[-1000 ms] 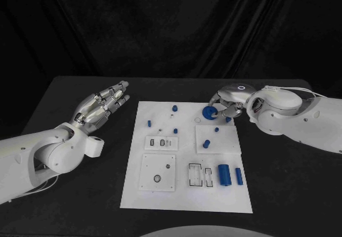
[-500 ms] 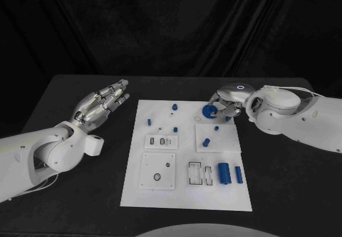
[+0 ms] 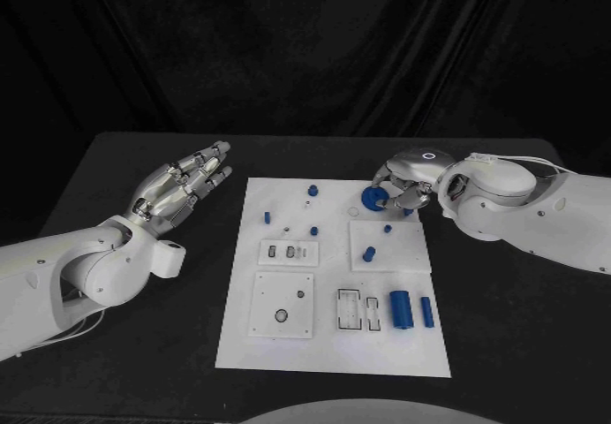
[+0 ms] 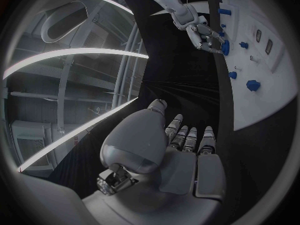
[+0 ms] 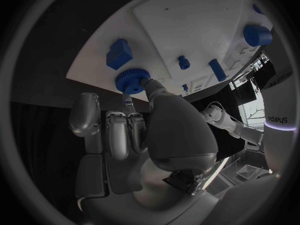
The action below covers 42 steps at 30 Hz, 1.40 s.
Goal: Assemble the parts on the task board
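Right wrist view: right hand [image 5: 140, 135] has a blue ridged wheel [image 5: 130, 81] pinched at the fingertips, thumb tip on its rim, the other fingers lying curled beside it. The wheel sits at the far right corner of the white board [image 5: 187, 30], just beside a blue block [image 5: 119, 54].

Handling, my read: small hard plastic, light, stiff, not fragile. The ridged rim gives grip; the smooth flat faces would slip. Best hold is across the rim, as now, keeping the centre free for whatever peg it seats on.

Head view shows what the wrist camera can't: the whole board [image 3: 408, 353] layout, with the wheel [image 3: 374, 199] over the far right corner under the right hand [image 3: 405, 190], blue pegs scattered across the far half, two blue cylinders [image 3: 400, 311] near the right edge. It also shows the actual finger contact, which the wrist view shows plainly.

Left hand [image 3: 181, 188] hovers off the board's left side, fingers straight and apart, holding nothing. Left wrist view confirms this from behind the left hand [image 4: 178, 145].
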Available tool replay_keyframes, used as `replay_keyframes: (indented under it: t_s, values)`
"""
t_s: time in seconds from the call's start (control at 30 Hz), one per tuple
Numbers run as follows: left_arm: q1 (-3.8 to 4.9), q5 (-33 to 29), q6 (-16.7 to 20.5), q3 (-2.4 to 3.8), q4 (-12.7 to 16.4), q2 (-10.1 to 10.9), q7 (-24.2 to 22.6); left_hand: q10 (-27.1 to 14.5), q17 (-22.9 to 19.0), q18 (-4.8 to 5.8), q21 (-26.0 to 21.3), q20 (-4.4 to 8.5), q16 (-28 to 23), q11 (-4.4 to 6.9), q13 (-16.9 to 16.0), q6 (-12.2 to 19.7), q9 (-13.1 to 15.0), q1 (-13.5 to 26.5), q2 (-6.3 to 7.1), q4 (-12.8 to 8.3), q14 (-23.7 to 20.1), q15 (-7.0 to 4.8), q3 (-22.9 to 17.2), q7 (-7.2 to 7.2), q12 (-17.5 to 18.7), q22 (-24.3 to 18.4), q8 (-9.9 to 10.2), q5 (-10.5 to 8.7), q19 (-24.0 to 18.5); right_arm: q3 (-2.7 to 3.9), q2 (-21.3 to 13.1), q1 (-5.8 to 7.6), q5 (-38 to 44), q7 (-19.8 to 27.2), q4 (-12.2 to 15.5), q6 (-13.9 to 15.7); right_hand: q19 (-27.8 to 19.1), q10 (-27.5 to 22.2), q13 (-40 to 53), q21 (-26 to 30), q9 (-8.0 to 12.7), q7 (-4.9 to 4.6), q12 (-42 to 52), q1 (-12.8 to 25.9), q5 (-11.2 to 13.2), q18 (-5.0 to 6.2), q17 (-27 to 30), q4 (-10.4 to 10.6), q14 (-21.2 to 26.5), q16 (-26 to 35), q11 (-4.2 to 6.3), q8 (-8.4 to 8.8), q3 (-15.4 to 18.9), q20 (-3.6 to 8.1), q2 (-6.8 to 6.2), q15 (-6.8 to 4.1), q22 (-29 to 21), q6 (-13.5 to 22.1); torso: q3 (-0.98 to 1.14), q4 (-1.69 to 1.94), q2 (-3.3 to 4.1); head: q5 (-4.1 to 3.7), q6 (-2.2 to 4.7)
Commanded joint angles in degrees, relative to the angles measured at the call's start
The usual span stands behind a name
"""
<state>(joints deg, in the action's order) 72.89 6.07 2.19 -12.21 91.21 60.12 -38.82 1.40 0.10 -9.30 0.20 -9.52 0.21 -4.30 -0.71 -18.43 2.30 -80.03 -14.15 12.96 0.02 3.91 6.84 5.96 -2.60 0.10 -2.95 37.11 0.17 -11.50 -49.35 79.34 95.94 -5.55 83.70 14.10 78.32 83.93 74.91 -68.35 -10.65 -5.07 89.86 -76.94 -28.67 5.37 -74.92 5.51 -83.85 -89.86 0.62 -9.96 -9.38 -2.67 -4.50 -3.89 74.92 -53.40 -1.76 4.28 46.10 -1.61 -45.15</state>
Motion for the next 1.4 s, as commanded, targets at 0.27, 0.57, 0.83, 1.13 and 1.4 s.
replay_keyframes:
  t_s: [0.27,0.57,0.83,1.13,1.4]
  values:
    - [0.08,-0.25,-1.09,0.05,0.16,0.18,-3.84,0.14,-0.1,-0.64,0.09,-0.92,-0.21,-0.53,-0.09,-0.11,0.04,-0.09,-0.32,-0.18,-0.02,0.5,-0.49,0.38,-0.12,0.14,-0.21,0.32,0.17,-0.39,-0.21,-0.59,0.52,2.27,0.34,2.06,1.17,6.07,15.09,-1.18,-11.64,0.63,0.14,1.28,-4.15,-0.52,-15.08,-1.98,-6.15,-0.14,-0.48,-9.2,-4.09,-0.05,-0.6,0.28,3.43,-1.59,-0.01,-0.02,-0.02,0.09,0.39]
    - [0.08,-0.25,-1.34,0.05,0.15,0.23,-3.54,0.15,-0.1,-0.76,0.18,-1.39,-0.21,-0.69,-0.1,-0.12,0.05,0.02,-0.27,-0.28,-0.02,0.75,-0.68,0.51,-0.13,0.22,-0.22,0.3,0.3,-0.38,-0.38,0.2,-0.82,2.56,1.61,3.75,1.65,6.07,15.09,-1.78,-12.52,0.63,0.14,2.59,-5.3,-0.69,-15.08,-1.11,-6.15,-0.14,-0.73,-9.79,-4.49,-0.16,-1.09,0.45,3.96,-1.63,-0.04,0.0,-0.04,0.52,0.48]
    - [0.08,-0.25,-1.65,0.05,0.15,0.15,-3.08,0.17,-0.1,-0.85,0.27,-1.75,-0.21,-0.77,-0.1,-0.12,0.05,0.12,-0.23,-0.35,-0.02,0.92,-0.81,0.58,-0.14,0.28,-0.24,0.29,0.41,-0.38,0.38,2.47,-4.28,2.25,3.12,2.38,2.31,6.07,15.09,-2.8,-12.89,0.69,0.14,3.59,-5.02,-0.92,-15.08,-0.3,-6.15,-0.14,-0.77,-9.92,-4.6,-0.2,-1.39,0.47,4.64,-1.7,-0.06,-0.02,-0.04,0.52,0.42]
    - [0.08,-0.25,-2.12,0.05,-0.06,-0.14,-2.74,0.2,-0.1,-0.96,0.36,-2.25,-0.21,-0.87,-0.11,-0.13,0.05,0.23,-0.21,-0.45,-0.02,1.24,-1.05,0.64,-0.17,0.35,-0.26,0.29,0.54,-0.38,2.22,3.15,-5.71,2.15,3.26,0.82,2.55,6.07,15.09,-3.01,-13.24,0.75,0.14,4.1,-3.26,-0.97,-15.08,0.23,-6.15,-0.14,-0.77,-9.99,-4.76,-0.23,-1.7,0.49,4.89,-1.83,-0.09,0.08,-0.01,0.51,0.59]
    - [0.08,-0.25,-2.28,0.05,-0.31,-0.44,-2.58,0.21,-0.1,-0.99,0.39,-2.4,-0.21,-0.9,-0.11,-0.1,0.05,0.27,-0.19,-0.48,-0.02,1.34,-1.12,0.66,-0.17,0.38,-0.26,0.3,0.59,-0.37,5.32,3.23,-6.37,2.28,2.57,-0.06,2.62,6.07,15.09,-3.14,-13.28,0.77,0.14,4.07,-3.13,-1.0,-15.08,0.24,-6.15,-0.14,-0.75,-10.01,-4.81,-0.23,-1.66,0.49,4.98,-1.88,-0.11,0.07,-0.02,0.31,0.67]
